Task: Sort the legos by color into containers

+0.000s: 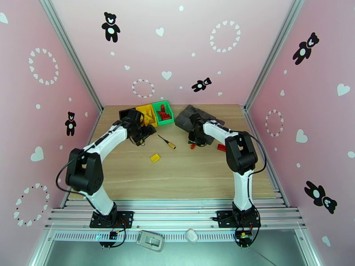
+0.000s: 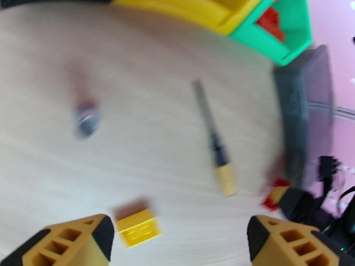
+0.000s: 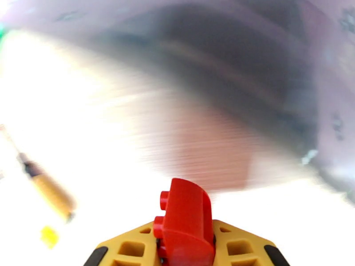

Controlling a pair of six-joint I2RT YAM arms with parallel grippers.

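The right gripper (image 3: 184, 240) is clenched on a red brick (image 3: 186, 213), just in front of the grey tray (image 1: 197, 115). The left gripper (image 2: 179, 238) hangs with its jaws spread above the table (image 1: 186, 174), a yellow brick (image 2: 138, 227) lying near 1 finger. A loose red brick (image 1: 221, 147) lies beside the right arm. The green bin (image 1: 156, 107) holds red bricks, next to the yellow bin (image 1: 146, 115).

Table (image 2: 146, 85), wood grain. Yellow lego (image 2: 138, 227) near one fingertip of the wide-open left end effector (image 2: 179, 238). Screwdriver (image 2: 217, 142) at centre. Yellow bin (image 2: 186, 9) and green bin (image 2: 266, 41) at top. Grey tray (image 2: 306, 111) at right. Blurred silver cylinder (image 2: 86, 118) at left.
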